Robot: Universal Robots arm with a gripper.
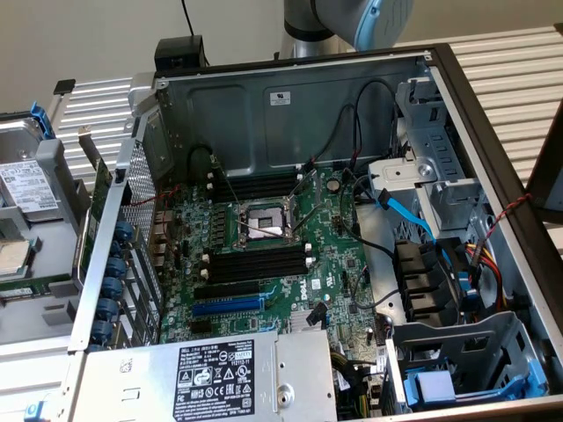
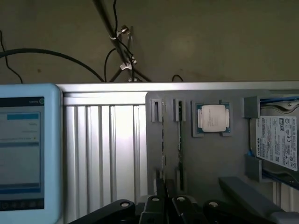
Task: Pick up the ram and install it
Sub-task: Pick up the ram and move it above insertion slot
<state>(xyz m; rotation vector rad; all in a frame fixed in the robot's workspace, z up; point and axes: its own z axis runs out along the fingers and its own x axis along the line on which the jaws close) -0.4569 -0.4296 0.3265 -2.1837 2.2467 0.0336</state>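
Ram [image 2: 179,135] apart from shut tool [image 2: 165,186]

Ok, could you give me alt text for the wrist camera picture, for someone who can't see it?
The robot's tool, fingers closed, hangs over a grey tray holding two memory sticks on edge, a processor chip and a hard drive. A lit screen stands beside it on a ribbed metal table.

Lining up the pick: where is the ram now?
Wrist view: the ram stands on edge in a slot of the grey holder, beside the silver processor, with the gripper close to its end.
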